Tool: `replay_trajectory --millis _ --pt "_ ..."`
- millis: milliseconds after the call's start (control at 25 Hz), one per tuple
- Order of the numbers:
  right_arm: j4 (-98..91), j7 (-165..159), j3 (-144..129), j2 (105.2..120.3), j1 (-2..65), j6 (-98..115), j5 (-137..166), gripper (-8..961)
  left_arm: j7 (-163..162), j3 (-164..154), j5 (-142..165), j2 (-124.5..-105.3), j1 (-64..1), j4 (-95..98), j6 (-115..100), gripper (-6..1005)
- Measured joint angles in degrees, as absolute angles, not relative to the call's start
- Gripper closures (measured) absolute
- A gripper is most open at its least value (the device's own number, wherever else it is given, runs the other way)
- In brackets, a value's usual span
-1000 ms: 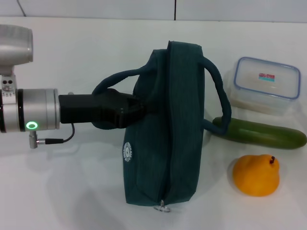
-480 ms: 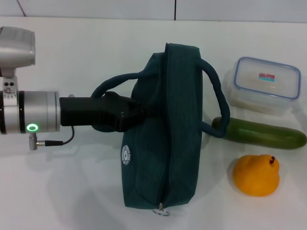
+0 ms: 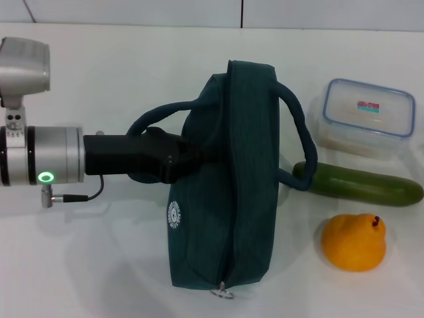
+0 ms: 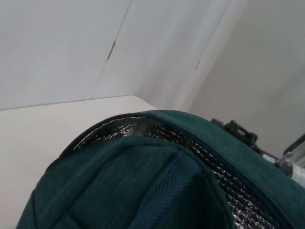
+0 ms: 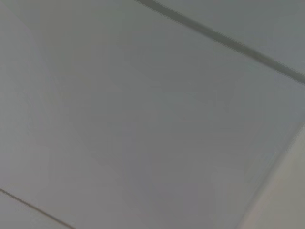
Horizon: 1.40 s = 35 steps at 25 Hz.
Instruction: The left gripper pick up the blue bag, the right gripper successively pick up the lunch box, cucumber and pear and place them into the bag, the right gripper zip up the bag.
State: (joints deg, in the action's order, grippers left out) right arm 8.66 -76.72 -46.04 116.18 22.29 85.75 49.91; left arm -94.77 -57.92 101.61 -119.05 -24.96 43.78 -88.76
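Since the earlier head views, the dark teal fabric bag [image 3: 225, 179] has kept almost the same tilt and been drawn slightly toward the robot's left, its zip seam now running nearly straight down the middle; between the last two views almost nothing has shifted. Left end effector [image 3: 192, 156], black, reaches in from the left on its silver arm and is clenched on the bag's side wall just below the near loop handle [image 3: 159, 118]. From the left wrist view the bag's mouth [image 4: 143, 125] stands slightly parted, showing silver foil lining [image 4: 238, 191]. Right end effector: not in view; its wrist camera shows only a blank pale plane.

Remaining items rest on the white surface [image 3: 99, 265] to the robot's right of the bag: a clear rectangular lunch box with blue-rimmed lid [image 3: 368, 116] farthest back, a long dark green cucumber [image 3: 361, 184] whose near end lies just beside the far loop handle [image 3: 306, 142], and an orange-yellow pear [image 3: 354, 242] nearest the robot. None has been loaded.

Step in hand, as judged: holding the bag ready for loading. To do it well, the grip should stay firm on the fabric without crushing the mouth closed; the opening wants to face up and toward the right arm, wide enough for the lunch box. Soft walls may sag, so steady tension at the rim matters, and the far handle should be kept clear of the opening.
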Motion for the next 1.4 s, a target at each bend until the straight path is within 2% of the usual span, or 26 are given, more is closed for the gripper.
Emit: replay_trajectory --millis 280,760,1400 --pt "6.73 -68.86 -46.49 116.18 20.90 91.20 52.58 99 -94.75 -57.92 101.62 -119.15 -25.05 43.68 -88.76 955" --pt "3.69 -66.06 -48.35 116.18 26.05 87.31 66.28 100 -94.88 -57.92 101.70 -119.35 -25.68 43.59 -88.60 956" --pt "0.57 -65.34 -52.82 115.56 22.19 85.38 66.20 109 -94.60 -57.69 101.68 -119.38 -26.77 42.06 -87.88 956"
